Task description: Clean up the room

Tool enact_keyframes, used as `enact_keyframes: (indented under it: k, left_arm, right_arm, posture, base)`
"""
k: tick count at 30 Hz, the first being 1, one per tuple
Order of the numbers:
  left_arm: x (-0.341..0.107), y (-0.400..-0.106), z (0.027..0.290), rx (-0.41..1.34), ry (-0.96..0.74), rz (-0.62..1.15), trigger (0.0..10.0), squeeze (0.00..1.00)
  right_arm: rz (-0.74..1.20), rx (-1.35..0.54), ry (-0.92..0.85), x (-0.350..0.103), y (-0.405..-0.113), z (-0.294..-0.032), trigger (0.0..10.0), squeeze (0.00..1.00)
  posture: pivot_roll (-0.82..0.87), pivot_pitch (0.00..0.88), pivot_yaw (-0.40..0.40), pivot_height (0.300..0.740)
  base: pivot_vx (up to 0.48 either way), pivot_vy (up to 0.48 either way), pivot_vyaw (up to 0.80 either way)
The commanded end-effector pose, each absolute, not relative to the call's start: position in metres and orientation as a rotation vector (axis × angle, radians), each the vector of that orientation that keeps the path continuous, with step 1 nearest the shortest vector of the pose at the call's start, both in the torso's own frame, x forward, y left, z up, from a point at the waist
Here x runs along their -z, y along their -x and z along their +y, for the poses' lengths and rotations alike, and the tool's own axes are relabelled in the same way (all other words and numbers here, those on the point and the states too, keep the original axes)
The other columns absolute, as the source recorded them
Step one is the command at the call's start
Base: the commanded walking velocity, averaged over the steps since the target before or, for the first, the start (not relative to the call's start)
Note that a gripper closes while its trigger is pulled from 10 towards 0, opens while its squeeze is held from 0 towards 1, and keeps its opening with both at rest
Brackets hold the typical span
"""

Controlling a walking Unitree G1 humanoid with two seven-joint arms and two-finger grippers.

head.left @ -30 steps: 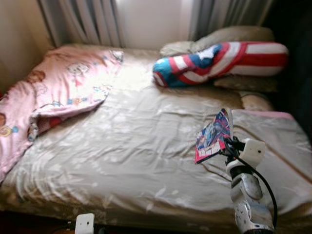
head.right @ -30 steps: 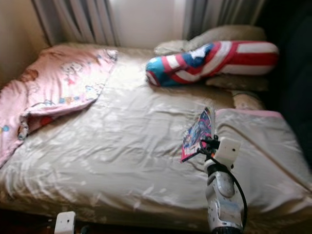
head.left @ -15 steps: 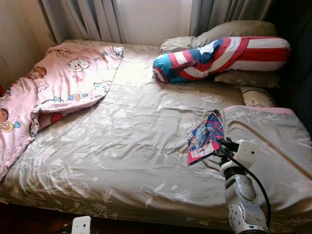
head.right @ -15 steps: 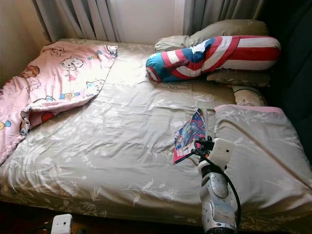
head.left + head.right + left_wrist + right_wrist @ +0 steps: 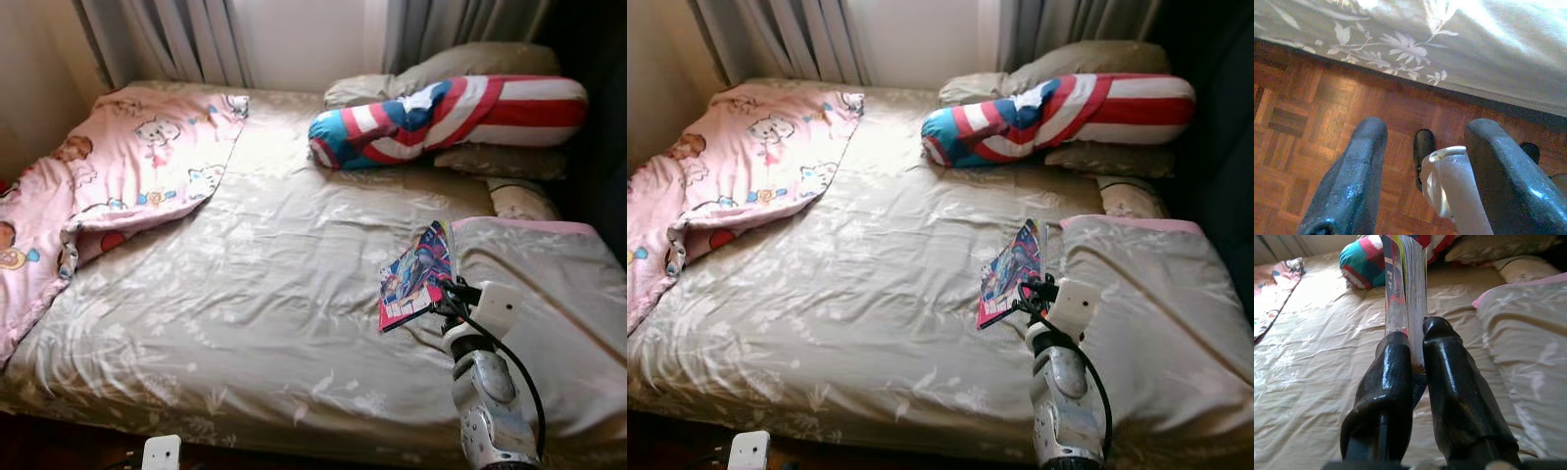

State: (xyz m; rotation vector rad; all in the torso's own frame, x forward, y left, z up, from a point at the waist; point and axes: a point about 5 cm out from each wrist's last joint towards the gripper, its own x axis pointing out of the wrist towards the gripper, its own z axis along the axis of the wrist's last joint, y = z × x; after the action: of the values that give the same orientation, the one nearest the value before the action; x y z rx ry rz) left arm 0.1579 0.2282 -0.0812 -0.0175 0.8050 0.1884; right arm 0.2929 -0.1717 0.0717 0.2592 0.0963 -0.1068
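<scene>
A colourful comic book (image 5: 416, 277) is held upright over the right half of the bed (image 5: 274, 294), pinched at its lower edge by my right gripper (image 5: 443, 291). In the right wrist view the two black fingers (image 5: 1396, 382) are shut on the book's pages (image 5: 1406, 279). My left gripper (image 5: 1422, 161) hangs low beside the bed, fingers open over the parquet floor (image 5: 1312, 122), with nothing between them.
A pink cartoon blanket (image 5: 108, 186) lies bunched at the bed's left. A red, white and blue bolster (image 5: 441, 113) and beige pillows (image 5: 460, 69) sit at the head. A folded beige duvet (image 5: 549, 294) covers the right side. Curtains (image 5: 167, 39) hang behind.
The camera view has shifted slightly and sharpened since a second ago. The right gripper still holds the comic book in much the same place over the bed.
</scene>
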Motion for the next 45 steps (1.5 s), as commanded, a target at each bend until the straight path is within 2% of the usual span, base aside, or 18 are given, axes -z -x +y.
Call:
enact_keyframes:
  k: [1, 14, 19, 22, 28, 31, 36, 45]
  left_arm:
    - [0.085, -0.15, 0.23, -0.195, 0.015, 0.839, 10.0, 0.0]
    - [0.084, -0.151, 0.229, -0.192, 0.017, 0.824, 10.0, 0.0]
    - [0.076, -0.163, 0.232, -0.192, 0.019, 0.754, 10.0, 0.0]
    - [0.067, -0.178, 0.233, -0.185, 0.024, 0.66, 10.0, 0.0]
    - [0.058, -0.188, 0.233, -0.179, 0.029, 0.576, 10.0, 0.0]
    - [0.031, -0.209, 0.233, -0.143, 0.02, 0.345, 10.0, 0.0]
    - [0.008, -0.218, 0.23, -0.13, 0.009, 0.206, 10.0, 0.0]
    - [-0.019, -0.23, 0.213, -0.096, 0.032, 0.08, 10.0, 0.0]
  right_arm:
    - [0.058, 0.097, -0.263, -0.08, -0.296, -0.17, 10.0, 0.0]
    - [0.061, 0.096, -0.263, -0.079, -0.295, -0.169, 10.0, 0.0]
    - [0.063, 0.09, -0.264, -0.079, -0.294, -0.168, 10.0, 0.0]
    - [0.064, 0.077, -0.271, -0.077, -0.293, -0.166, 10.0, 0.0]
    - [0.068, 0.07, -0.278, -0.076, -0.291, -0.164, 10.0, 0.0]
    - [0.075, 0.057, -0.302, -0.073, -0.289, -0.162, 10.0, 0.0]
    - [0.069, 0.07, -0.326, -0.074, -0.29, -0.163, 10.0, 0.0]
    - [0.08, 0.074, -0.318, -0.072, -0.29, -0.164, 10.0, 0.0]
  posture:
    - [-0.02, 0.121, -0.033, 0.74]
    - [-0.02, 0.122, -0.032, 0.74]
    - [-0.02, 0.124, -0.03, 0.74]
    - [-0.02, 0.125, -0.027, 0.74]
    - [-0.02, 0.126, -0.023, 0.74]
    - [-0.02, 0.125, -0.019, 0.74]
    - [-0.02, 0.114, -0.012, 0.74]
    - [-0.02, 0.086, -0.007, 0.74]
  base:
    - [0.255, 0.0, 0.0]
    - [0.118, 0.0, 0.0]
    - [0.0, 0.0, 0.0]
    - [0.0, 0.0, 0.0]
    - [0.0, 0.0, 0.0]
    - [0.0, 0.0, 0.0]
    - [0.0, 0.0, 0.0]
    - [0.0, 0.0, 0.0]
